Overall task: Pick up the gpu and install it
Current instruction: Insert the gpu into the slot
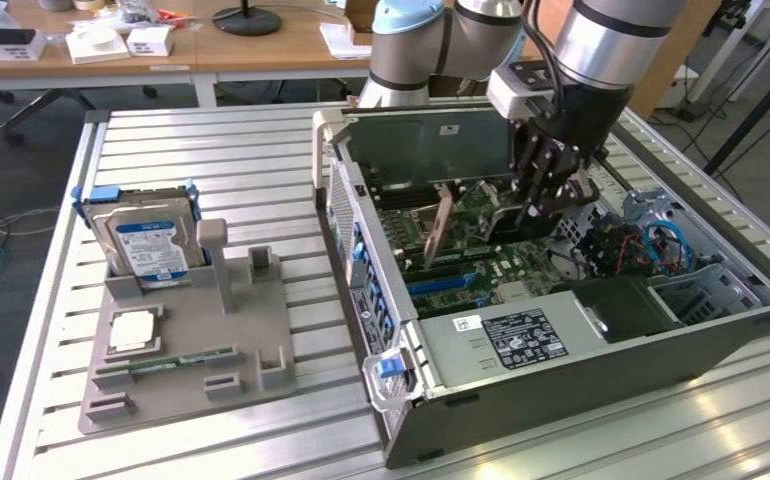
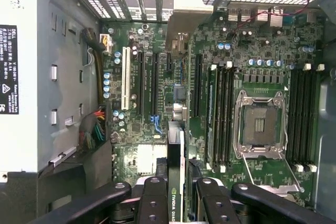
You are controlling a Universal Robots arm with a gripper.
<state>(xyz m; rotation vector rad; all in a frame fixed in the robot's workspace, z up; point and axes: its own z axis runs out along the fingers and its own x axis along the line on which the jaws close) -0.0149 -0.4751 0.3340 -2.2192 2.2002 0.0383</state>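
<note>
The end effector (image 1: 545,190) is closed on the gpu (image 2: 176,174), gripping the card edge-on between its dark fingers (image 2: 152,203). It hangs inside the open computer case (image 1: 559,400), right of centre in the exterior view, above the motherboard (image 2: 247,51) and apparently not yet seated. To do this step well, I judge the card should stay upright and parallel to the long black expansion slots (image 2: 155,82). Its contact edge should sit directly over one slot, with the bracket end toward the rear openings of the case, and it should then be pressed straight down without tilting. The open processor socket (image 2: 261,124) and the cables (image 2: 97,132) nearby deserve a wide berth. The card's top edge reads "NVIDIA QUAD", with the rest hidden. The black label on the power supply (image 1: 519,335) and the blue-white label on the hard drive (image 1: 149,245), at the exterior view's left on the counter (image 1: 225,150), are too small to read.
</note>
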